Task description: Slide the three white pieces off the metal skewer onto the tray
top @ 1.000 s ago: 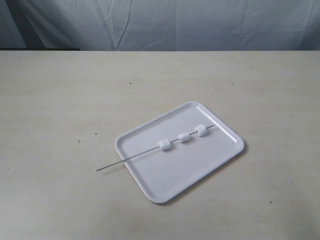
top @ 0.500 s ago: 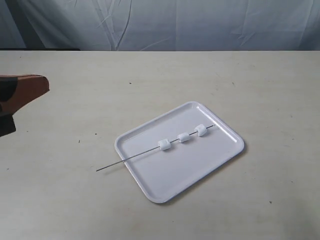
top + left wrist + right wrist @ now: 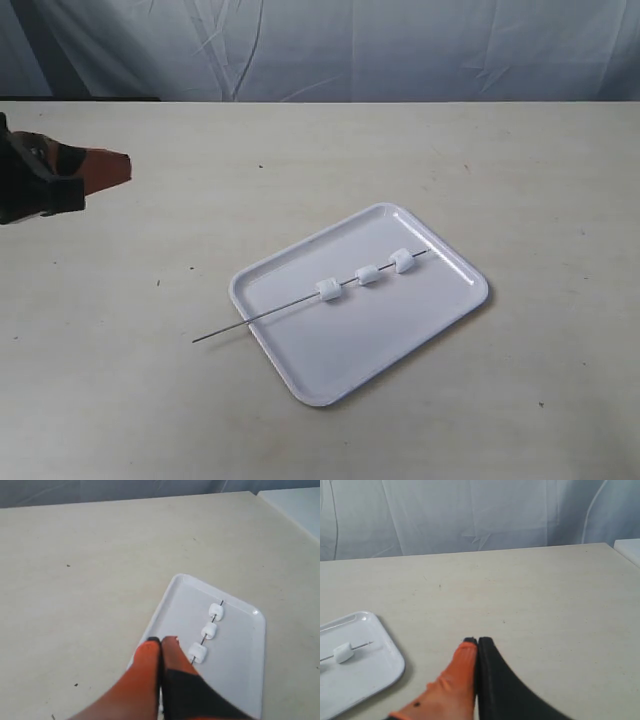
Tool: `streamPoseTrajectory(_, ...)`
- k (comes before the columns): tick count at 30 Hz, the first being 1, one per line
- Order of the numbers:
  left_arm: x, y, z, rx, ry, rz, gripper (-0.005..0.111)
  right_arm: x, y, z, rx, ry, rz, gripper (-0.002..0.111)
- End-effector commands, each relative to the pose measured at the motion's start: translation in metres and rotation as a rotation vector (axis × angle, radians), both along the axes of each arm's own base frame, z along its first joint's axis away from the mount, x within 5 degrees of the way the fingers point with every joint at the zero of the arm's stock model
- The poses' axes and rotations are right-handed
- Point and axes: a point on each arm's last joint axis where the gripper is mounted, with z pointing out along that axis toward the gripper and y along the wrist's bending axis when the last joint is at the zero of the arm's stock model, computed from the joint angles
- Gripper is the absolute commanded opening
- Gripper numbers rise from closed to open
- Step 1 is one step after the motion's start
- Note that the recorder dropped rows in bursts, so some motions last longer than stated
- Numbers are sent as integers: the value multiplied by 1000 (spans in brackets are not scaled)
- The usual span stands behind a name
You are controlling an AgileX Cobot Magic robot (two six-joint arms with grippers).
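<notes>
The white tray lies slanted on the table, right of centre. Across it rests the metal skewer, its bare end poking past the tray's left rim onto the table. The three white pieces sit threaded in a row on it, over the tray; they also show in the left wrist view. My left gripper hovers at the far left edge, well away from the skewer, shut and empty. My right gripper is shut and empty above bare table beside the tray corner; the exterior view does not show it.
A pale table spreads around the tray, with a wrinkled grey cloth backdrop behind its far edge. One white piece on the skewer tip shows in the right wrist view.
My left gripper has come into the exterior view from the left edge and moved a little rightward. Tray, skewer and pieces have not moved.
</notes>
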Motion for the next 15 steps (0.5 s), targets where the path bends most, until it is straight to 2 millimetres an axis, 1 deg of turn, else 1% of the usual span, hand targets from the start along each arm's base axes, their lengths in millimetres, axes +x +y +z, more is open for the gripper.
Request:
streamPoseTrajectory(1,15,-1,-14,-10,73,-2,0,0,0,0,-2,-10,5,-1)
streamPoseTrajectory(2,17,-1,-18,-11,95,-3,0,0,0,2,-24,-28,4,-1)
streamPoseTrajectory(4,22,0,-27,-11,130,-1,0,2,0,11,-25,-127,3,-1)
streamPoseTrajectory(5,23,-1,-29,-10,141,-2,0,2,0,15,21,-179,1,-1)
streamPoseTrajectory(8,28,-8,-37,-5,172,-35,0,2,-1,30,262,-343,-20,-1)
streamPoseTrajectory(9,29,-13,-40,1,179,-57,0,1,-2,34,318,-388,-30,-1)
streamPoseTrajectory(10,29,-21,-43,14,181,-94,0,1,-3,36,358,-414,-38,-1)
streamPoseTrajectory(12,30,-34,-47,35,192,-130,0,0,-3,38,368,-428,-41,-1)
streamPoseTrajectory(13,30,-45,-50,51,192,-159,0,0,-3,37,368,-422,-40,-1)
streamPoseTrajectory(15,31,-57,-52,82,185,-179,0,1,-2,35,369,-399,-37,-1)
